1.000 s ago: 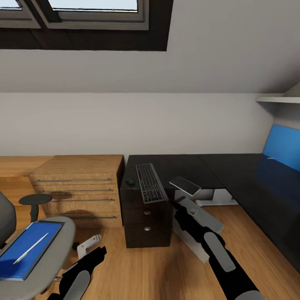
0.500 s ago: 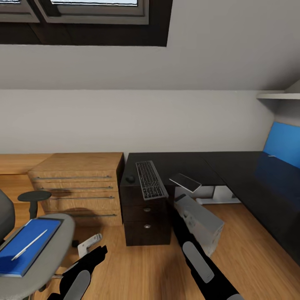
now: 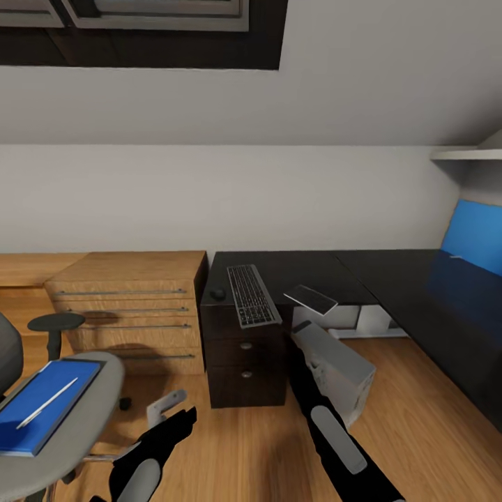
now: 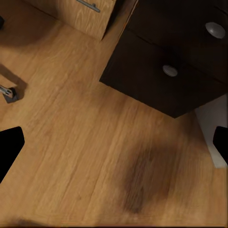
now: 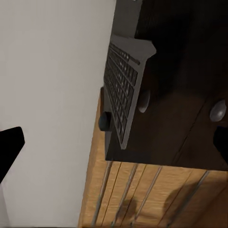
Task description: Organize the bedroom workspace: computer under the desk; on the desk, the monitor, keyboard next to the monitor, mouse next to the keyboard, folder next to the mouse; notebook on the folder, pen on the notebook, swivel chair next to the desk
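Facing you is the black L-shaped desk [image 3: 328, 268], matte top, drawer unit [image 3: 244, 362] with round silver knobs at its near left end, blue back panel [image 3: 474, 237] on the far right. The slim keyboard [image 3: 252, 295], dark keys with a silvery rim, lies on the desk over the drawers, its near end overhanging the front edge. The small dark rounded mouse [image 3: 218, 294] sits just beside it on the left, close to the desk's left edge. A thin greyish notebook [image 3: 311, 299] lies right of the keyboard, one corner past the desk's front edge. The light-grey box-shaped computer [image 3: 335, 373] stands tilted on the wooden plank floor [image 3: 244, 453], just right of the drawer unit, in the opening under the desk.

At lower left the grey padded swivel chair [image 3: 84, 425] carries the flat blue folder [image 3: 42, 408] on its seat, with the thin white pen [image 3: 47, 402] lying on it. A light wooden chest [image 3: 132, 307] with long bar handles stands touching the desk's left side.

Your left tool [image 3: 174, 429] hangs over bare floor between chair and drawers, fingers spread apart. Your right arm [image 3: 328, 432] reaches toward the drawer unit and the keyboard's near end; you cannot tell from the head view whether that tool grips anything, though the right wrist view shows its fingers wide apart.
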Robot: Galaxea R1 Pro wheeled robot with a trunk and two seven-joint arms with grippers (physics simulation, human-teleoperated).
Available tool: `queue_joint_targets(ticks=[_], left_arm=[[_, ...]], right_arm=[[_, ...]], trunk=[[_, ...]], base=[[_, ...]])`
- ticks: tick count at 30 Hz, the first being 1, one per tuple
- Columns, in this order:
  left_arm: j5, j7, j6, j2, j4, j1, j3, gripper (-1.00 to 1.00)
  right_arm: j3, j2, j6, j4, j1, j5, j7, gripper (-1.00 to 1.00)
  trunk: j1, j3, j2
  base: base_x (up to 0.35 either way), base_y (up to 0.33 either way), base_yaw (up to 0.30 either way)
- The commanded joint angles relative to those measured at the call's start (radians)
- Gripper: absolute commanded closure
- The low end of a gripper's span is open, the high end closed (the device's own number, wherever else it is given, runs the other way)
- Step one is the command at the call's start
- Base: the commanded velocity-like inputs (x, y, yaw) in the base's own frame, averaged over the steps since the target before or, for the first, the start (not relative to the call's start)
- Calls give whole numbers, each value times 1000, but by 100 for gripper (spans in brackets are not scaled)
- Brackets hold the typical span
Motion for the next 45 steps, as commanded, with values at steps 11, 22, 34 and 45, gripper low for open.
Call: queue_joint_targets(ticks=[11, 22, 34, 45], left_arm=[[16, 8, 3, 1, -1, 1, -39, -100], [16, 8, 2, 1, 0, 1, -42, -100], [14, 8, 2, 2, 14, 1, -42, -100], [14, 8, 2, 2, 19, 1, -42, -100]], right_arm=[[5, -4, 71, -26, 11, -11, 50, -100], [5, -3, 119, -17, 12, -12, 52, -100], [-2, -1, 120, 24, 11, -10, 48, -100], [-5, 1, 120, 76, 10, -9, 48, -100]], trunk=[[0, -1, -1], [0, -1, -1], [0, -1, -1], [0, -1, -1]], base=[[0, 0, 0], [0, 0, 0], [18, 0, 0], [177, 0, 0]])
